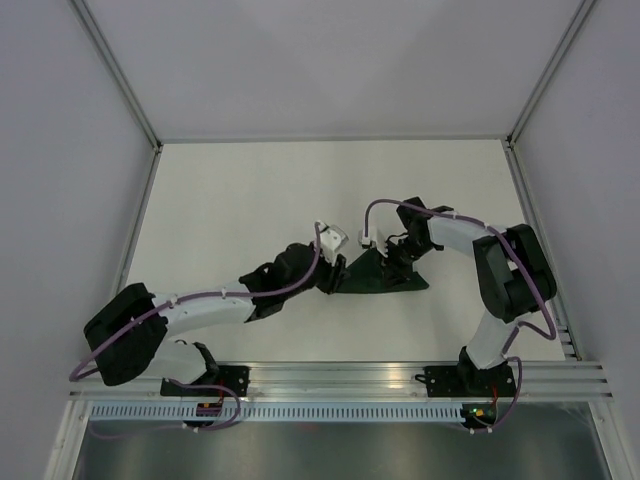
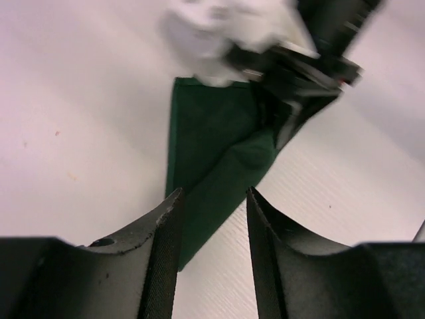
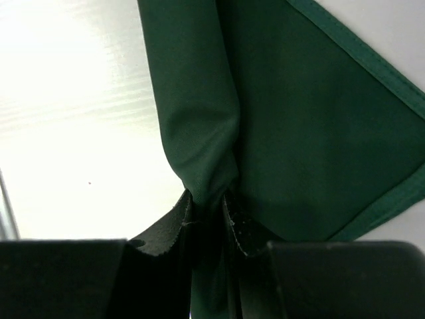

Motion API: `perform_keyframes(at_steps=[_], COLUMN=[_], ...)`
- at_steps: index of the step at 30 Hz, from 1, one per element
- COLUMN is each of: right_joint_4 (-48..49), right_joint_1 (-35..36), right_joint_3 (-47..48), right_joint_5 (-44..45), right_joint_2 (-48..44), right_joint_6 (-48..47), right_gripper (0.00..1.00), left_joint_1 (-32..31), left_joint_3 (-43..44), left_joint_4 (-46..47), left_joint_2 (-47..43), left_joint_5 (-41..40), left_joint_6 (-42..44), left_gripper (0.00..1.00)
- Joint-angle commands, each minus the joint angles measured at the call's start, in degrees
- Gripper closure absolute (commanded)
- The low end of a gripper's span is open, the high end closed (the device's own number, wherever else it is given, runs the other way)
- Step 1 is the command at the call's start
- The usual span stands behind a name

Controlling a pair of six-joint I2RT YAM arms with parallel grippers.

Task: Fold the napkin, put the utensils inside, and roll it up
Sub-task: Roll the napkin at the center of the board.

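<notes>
The dark green napkin [image 1: 385, 275] lies folded into a narrow wedge at mid-table. My right gripper [image 1: 402, 254] stands over its near edge. In the right wrist view that gripper [image 3: 207, 196] is shut on a bunched fold of the napkin [image 3: 312, 133], which runs up out of the jaws. My left gripper [image 1: 335, 268] hovers at the napkin's left tip. Its fingers [image 2: 214, 194] stand open with nothing between them. Beyond them the napkin [image 2: 212, 133] lies on the table, its near tip passing behind the left finger. The utensils are out of view.
The white table [image 1: 230, 210] is bordered by a metal frame and grey side walls. A rail [image 1: 400, 375] carrying both arm bases runs along the near edge. The right arm's wrist and white mount [image 2: 226, 30] fill the top of the left wrist view.
</notes>
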Motion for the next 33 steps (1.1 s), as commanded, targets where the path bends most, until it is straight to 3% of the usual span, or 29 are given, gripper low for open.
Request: perform_keyframes(at_steps=[1, 4, 6, 10, 14, 20, 27, 33], right_joint_4=[-7.32, -9.87, -10.58, -11.55, -12.07, -12.16, -13.13, -13.39], right_joint_1=[-0.89, -1.68, -1.95, -2.13, -2.21, -2.21, -2.48, -2.65], right_joint_3=[1.29, 4.29, 5.78, 7.45, 8.68, 9.21, 10.0, 10.53], right_joint_5=[1.26, 0.29, 0.2, -0.41, -0.68, -0.85, -1.11, -1.38], right_joint_2=[7.92, 11.7, 13.54, 15.92, 17.68, 19.0, 19.79, 20.23], right_joint_6=[-3.49, -3.76, -3.49, -3.32, -2.97, -2.79, -2.97, -3.32], right_gripper=[0.79, 0.79, 0.78, 0.78, 0.78, 0.78, 0.79, 0.79], left_joint_1=[-11.12, -16.23, -18.44, -23.19, -23.38, -22.59, -20.92, -18.63], left_joint_3=[-0.37, 1.39, 2.53, 4.12, 2.36, 3.5, 4.82, 7.36], left_joint_4=[6.99, 6.2, 7.33, 12.34, 20.77, 23.87, 15.79, 6.32], left_joint_2=[-0.31, 4.25, 8.12, 14.98, 19.29, 25.01, 26.68, 26.86], left_joint_5=[-16.29, -18.59, -19.3, -22.12, -22.3, -21.42, -15.44, -10.44], left_joint_6=[15.24, 22.2, 26.17, 38.54, 45.95, 50.0, 46.58, 42.36], left_gripper=[0.51, 0.48, 0.4, 0.38, 0.33, 0.3, 0.37, 0.57])
